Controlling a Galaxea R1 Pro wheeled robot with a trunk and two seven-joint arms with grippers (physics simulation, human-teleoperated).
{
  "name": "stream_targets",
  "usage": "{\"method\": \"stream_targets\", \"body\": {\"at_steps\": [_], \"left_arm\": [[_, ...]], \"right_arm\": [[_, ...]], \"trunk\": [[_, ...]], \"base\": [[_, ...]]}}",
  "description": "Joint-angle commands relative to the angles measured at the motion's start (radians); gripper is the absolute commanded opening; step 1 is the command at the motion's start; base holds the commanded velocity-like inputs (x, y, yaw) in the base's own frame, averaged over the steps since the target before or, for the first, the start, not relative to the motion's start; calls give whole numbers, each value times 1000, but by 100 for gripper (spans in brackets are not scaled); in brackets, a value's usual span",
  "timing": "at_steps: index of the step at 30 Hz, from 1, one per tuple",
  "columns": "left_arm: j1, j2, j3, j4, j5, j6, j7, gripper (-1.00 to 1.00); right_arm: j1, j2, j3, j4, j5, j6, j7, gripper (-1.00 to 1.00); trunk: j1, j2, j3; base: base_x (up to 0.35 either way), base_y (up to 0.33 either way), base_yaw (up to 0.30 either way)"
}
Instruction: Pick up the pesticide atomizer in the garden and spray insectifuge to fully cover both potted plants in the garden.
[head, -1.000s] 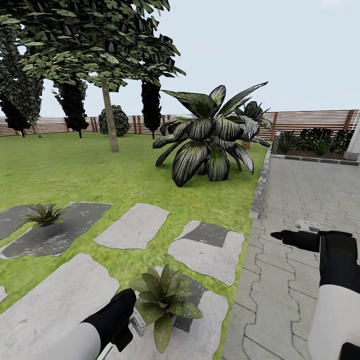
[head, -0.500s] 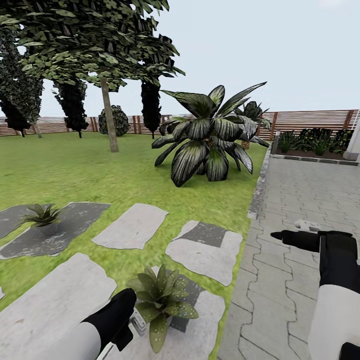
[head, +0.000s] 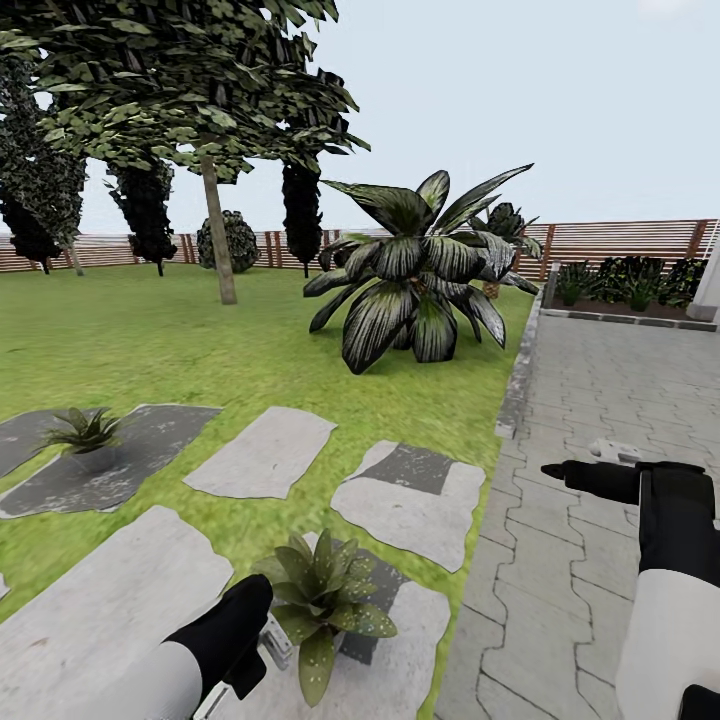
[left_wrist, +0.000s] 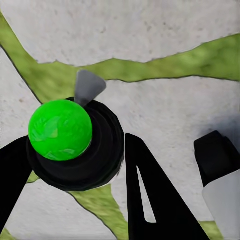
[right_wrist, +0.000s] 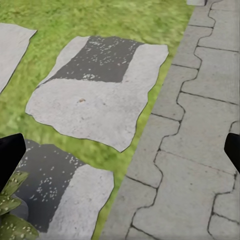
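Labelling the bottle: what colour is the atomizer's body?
Bright green, seen end-on in the left wrist view: pesticide atomizer.

Two potted plants (head: 322, 598) (head: 85, 436), one atomizer (left_wrist: 70, 137), one big palm-like plant (head: 420, 265).

Both arms have white forearm shells, black wrists and black fingers (left_wrist: 155, 200)

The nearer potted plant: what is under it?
The nearer potted plant stands on a pale stone slab with a dark patch. Its leaves cover the pot, and the left hand overlaps its near side.
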Motion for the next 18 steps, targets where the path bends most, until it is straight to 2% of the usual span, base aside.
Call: {"method": "stream_targets", "body": {"at_steps": [1,18], "left_arm": [[-2,1,-3,-1,-11,2,-10,-100],[-38,2,-2,-1,-11,2,-10,-100]], "right_arm": [[-1,0,-1,-1,10,2,10,100],[-1,0,-1,-1,10,2,11,100]], "trunk": [[0,-1,-1],[0,-1,-1]], "base": [[0,0,0],[0,0,0]]}}
